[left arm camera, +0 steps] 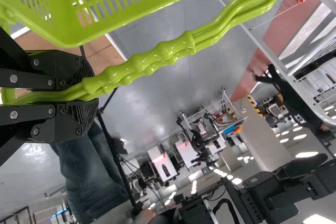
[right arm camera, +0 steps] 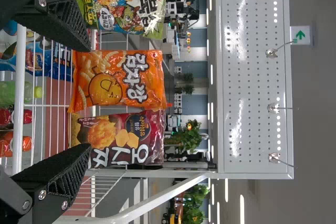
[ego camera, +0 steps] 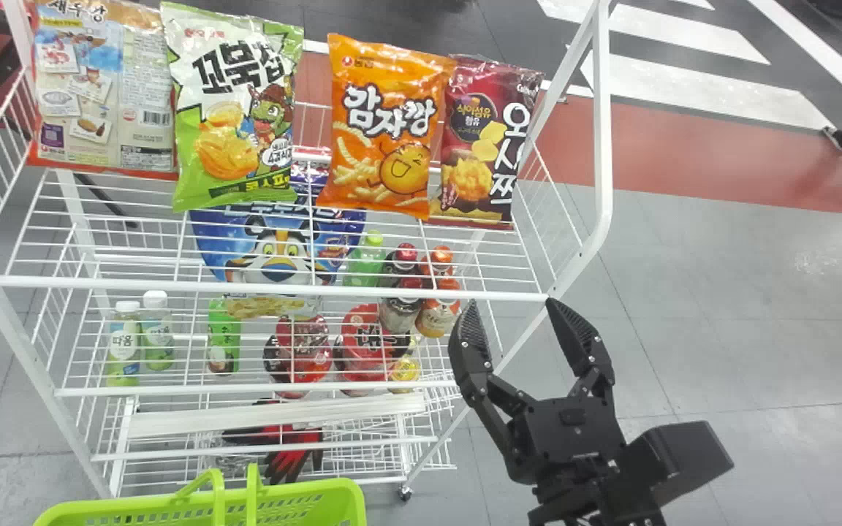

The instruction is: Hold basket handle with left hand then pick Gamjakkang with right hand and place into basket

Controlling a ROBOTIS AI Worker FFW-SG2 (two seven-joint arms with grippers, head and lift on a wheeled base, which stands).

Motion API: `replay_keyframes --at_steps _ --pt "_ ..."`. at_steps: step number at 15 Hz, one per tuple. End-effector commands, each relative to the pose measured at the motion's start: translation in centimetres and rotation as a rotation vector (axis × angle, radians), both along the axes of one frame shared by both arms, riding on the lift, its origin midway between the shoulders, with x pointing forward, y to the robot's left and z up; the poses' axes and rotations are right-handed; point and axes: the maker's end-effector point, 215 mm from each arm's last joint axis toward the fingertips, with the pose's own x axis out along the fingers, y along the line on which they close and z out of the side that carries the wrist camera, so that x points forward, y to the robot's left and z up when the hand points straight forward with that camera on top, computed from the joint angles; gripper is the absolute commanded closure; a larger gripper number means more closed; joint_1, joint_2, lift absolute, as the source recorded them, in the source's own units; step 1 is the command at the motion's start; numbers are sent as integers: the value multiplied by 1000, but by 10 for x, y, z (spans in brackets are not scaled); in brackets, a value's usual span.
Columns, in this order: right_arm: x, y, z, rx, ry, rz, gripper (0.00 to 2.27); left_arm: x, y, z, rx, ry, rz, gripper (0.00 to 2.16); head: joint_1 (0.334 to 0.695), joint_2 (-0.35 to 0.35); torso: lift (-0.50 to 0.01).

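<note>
- Before you, the white wire rack.
- Your green basket, its handles clenched by your left gripper.
- Gamjakkang, on the top shelf beside the maroon snack bag.
- Your right gripper, fingers spread, near that shelf's corner.

Orange Gamjakkang bag with white lettering, lime-green basket, black right gripper.

From the head camera I see a grey tiled floor under the white wire rack, a red band and white floor stripes. My wrist views give me white desks, ceiling lights, leafy plants and a perforated panel.
</note>
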Motion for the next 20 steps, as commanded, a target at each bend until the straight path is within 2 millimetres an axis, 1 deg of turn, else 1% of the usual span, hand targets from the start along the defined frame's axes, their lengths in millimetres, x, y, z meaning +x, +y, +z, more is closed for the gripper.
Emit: replay_keyframes --at_steps 1,8,10,11,15,18,20 --pt "0 0 0 0 1 0 184 -1 0 0 -3 2 -2 2148 695 -350 -19" --pt "1 -1 3 -2 -7 0 184 -1 -2 1 -2 -2 -8 2148 695 -350 -19" --pt "6 -2 4 -4 -15 -1 184 -1 -2 0 -3 -1 -7 2148 695 -350 -19" --pt "14 -2 5 -10 -19 -1 184 -1 -2 0 -3 -1 -7 2148 695 -350 -19" --pt "63 -10 -17 -23 54 -10 184 -3 -3 -3 12 0 -15 2148 695 -350 -19" --pt "96 -8 -15 -29 55 -1 184 -2 -3 -5 16 0 -13 2148 695 -350 -19" --pt "121 -1 -24 -24 76 26 184 -4 -3 -9 22 11 -11 2148 695 -350 -19"
